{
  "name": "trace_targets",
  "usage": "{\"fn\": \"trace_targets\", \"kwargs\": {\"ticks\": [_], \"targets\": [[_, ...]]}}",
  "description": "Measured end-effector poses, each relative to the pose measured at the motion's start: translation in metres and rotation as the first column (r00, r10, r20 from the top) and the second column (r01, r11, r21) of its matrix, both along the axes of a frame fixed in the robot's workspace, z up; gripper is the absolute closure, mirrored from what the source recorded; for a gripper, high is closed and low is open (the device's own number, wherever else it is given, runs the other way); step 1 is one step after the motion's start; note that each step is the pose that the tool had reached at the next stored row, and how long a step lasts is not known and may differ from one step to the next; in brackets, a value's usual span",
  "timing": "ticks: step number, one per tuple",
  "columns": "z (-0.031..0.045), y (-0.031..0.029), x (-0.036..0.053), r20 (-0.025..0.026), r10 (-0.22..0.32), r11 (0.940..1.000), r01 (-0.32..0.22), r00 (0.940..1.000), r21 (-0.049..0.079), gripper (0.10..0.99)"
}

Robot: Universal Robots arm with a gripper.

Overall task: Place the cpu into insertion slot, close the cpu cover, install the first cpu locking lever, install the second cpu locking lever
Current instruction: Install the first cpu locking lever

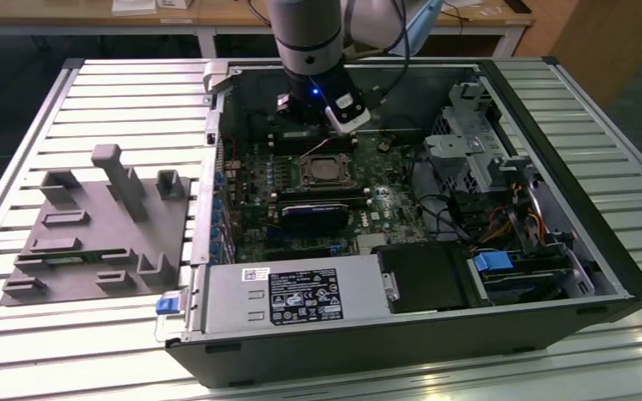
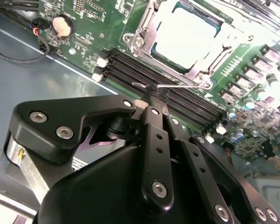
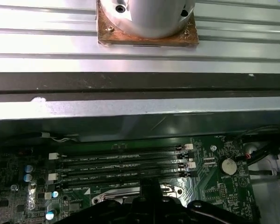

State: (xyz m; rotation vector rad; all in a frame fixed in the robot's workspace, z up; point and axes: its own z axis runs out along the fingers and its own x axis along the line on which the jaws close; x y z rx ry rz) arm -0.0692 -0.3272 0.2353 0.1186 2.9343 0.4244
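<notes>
**Closed Fingers Meeting a Locking Lever at the Socket's Edge**

Inside the open black metal computer case (image 1: pixel 410 355), I am holding my black gripper (image 2: pixel 154 95) low over the green motherboard (image 2: pixel 88 23). My fingers (image 2: pixel 149 135) are sitting closed together into one narrow tip. That tip is touching the thin silver wire locking lever (image 2: pixel 182 86), though I cannot tell whether it is pinching the wire or only pressing against it.

The small flat square cpu (image 2: pixel 184 35) with its silvery-beige metal top is lying in the square, silver-rimmed insertion slot (image 1: pixel 302 173) near the middle of the board. The thin silvery metal frame of the cpu cover (image 2: pixel 143 33) is lying down around it, with the chip showing through its window. The lever is raised, slanting away from the socket's corner, out over the long black memory slots (image 2: pixel 186 105).

Judging by this, seating and covering are looking finished and a lever is the step in hand; which of the two, I cannot tell. It is calling for a steady press that is keeping the thin wire from slipping off my tip toward the memory slots.
</notes>
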Motion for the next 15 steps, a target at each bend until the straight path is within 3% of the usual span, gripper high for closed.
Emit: {"fn": "trace_targets", "kwargs": {"ticks": [2,7,13,15], "targets": [[-0.002,-0.0002,-0.0002,0.0077,0.0,1.0,0.0,1.0,0.001,0.98],[-0.0078,-0.0003,-0.0031,0.0185,0.0,1.0,0.0,0.9998,0.003,0.98],[-0.0126,-0.0002,-0.0096,0.0478,0.0,1.0,0.0,0.9989,0.007,0.98],[-0.0143,-0.0002,-0.0099,0.0535,0.0,1.0,0.0,0.9986,0.007,0.98]]}}
